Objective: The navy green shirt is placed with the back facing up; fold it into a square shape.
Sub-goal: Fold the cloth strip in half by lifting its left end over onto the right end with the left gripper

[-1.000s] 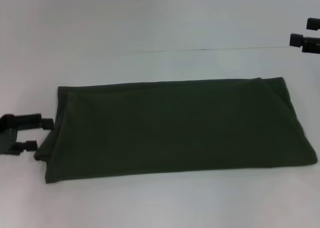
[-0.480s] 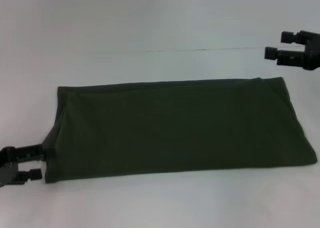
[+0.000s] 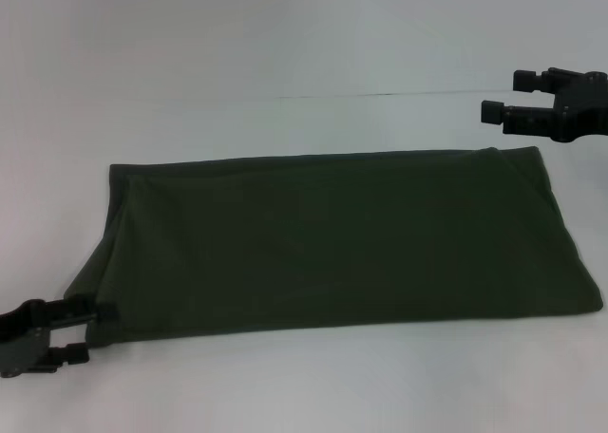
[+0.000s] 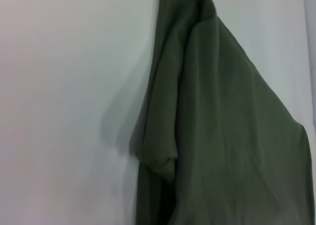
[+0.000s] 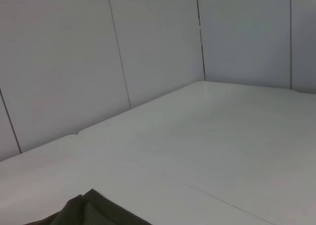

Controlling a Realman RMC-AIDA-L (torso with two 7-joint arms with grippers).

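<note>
Left pincer (image 3: pixel 92 330) gaping at navy green shirt (image 3: pixel 332 243) corner; right pincer (image 3: pixel 504 96) gaping; white table (image 3: pixel 304 385), panelled walls (image 5: pixel 148 47).

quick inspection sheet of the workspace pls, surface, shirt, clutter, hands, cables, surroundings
surface: white table, bare around the cloth, a thin seam line runs across the far part.
job's things: navy green shirt lies flat as a long folded band across the table; its left end is bunched and slightly lifted at the near corner.
clutter: nothing seen.
hands: left hand is at the shirt's near left corner, low by the table, fingers spread at the cloth edge, no grip seen. right hand hangs beyond the shirt's far right corner, fingers apart, holding nothing.
cables: nothing seen.
surroundings: plain white panelled walls behind the table in the right wrist view.
</note>
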